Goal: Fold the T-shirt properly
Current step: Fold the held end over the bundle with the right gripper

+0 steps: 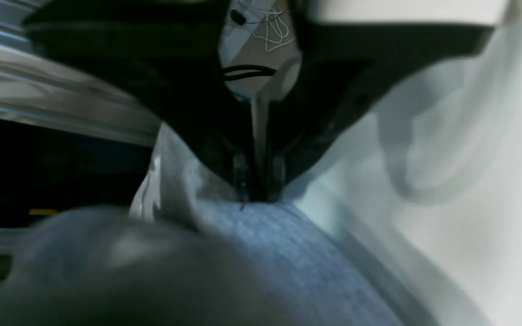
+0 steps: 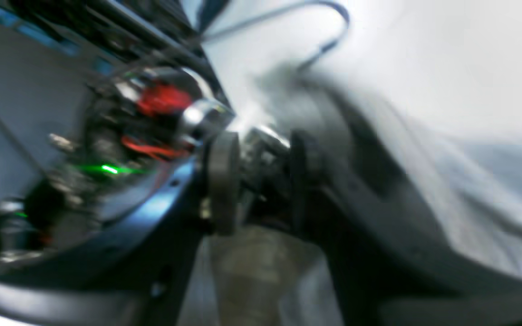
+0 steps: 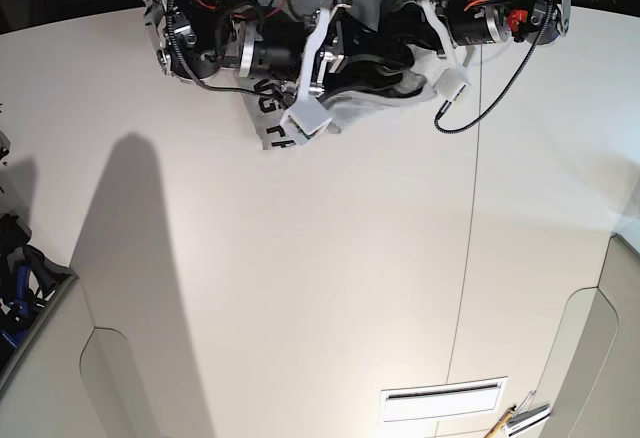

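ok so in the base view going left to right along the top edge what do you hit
right arm's motor housing → black lettering on the T-shirt → right gripper → bunched grey T-shirt → left arm's white wrist piece → left arm's motor housing

White table [image 3: 330, 288], bunched grey T-shirt [image 3: 350, 108] at far edge

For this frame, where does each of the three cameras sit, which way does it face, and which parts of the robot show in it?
Left wrist: on the left arm, looking along its end effector, pinched shut on the T-shirt.
Right wrist: on the right arm, blurred; dark fingers, arm hardware, grey cloth beside them.
Base: overhead, facing down on the white table; both arms over the bunched T-shirt at the top edge.
Shared: the T-shirt appears in all three.
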Controlling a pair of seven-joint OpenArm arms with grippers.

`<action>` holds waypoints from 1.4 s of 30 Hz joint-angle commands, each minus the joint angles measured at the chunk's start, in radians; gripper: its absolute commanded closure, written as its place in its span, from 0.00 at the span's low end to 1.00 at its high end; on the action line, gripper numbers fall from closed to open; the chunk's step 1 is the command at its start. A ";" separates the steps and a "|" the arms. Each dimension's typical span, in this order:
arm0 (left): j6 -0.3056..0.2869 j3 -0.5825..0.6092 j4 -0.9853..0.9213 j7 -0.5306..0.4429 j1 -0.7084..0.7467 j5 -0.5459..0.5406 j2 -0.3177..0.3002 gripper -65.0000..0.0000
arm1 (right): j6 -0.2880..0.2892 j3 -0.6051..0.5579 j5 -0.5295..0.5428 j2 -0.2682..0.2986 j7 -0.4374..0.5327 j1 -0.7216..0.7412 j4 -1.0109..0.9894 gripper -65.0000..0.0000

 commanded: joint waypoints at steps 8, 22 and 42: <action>-0.002 0.001 0.008 0.000 -0.002 -0.009 -0.003 0.92 | 0.008 -0.002 0.032 -0.044 0.003 0.008 0.017 0.69; -0.002 0.001 0.008 0.000 -0.002 -0.010 -0.003 0.92 | 0.006 0.237 -0.275 -0.057 -0.109 0.046 0.300 0.76; -0.002 0.001 0.008 -0.004 -0.002 -0.010 -0.003 0.92 | -0.001 0.320 -0.297 -0.023 -0.160 -0.108 0.206 1.00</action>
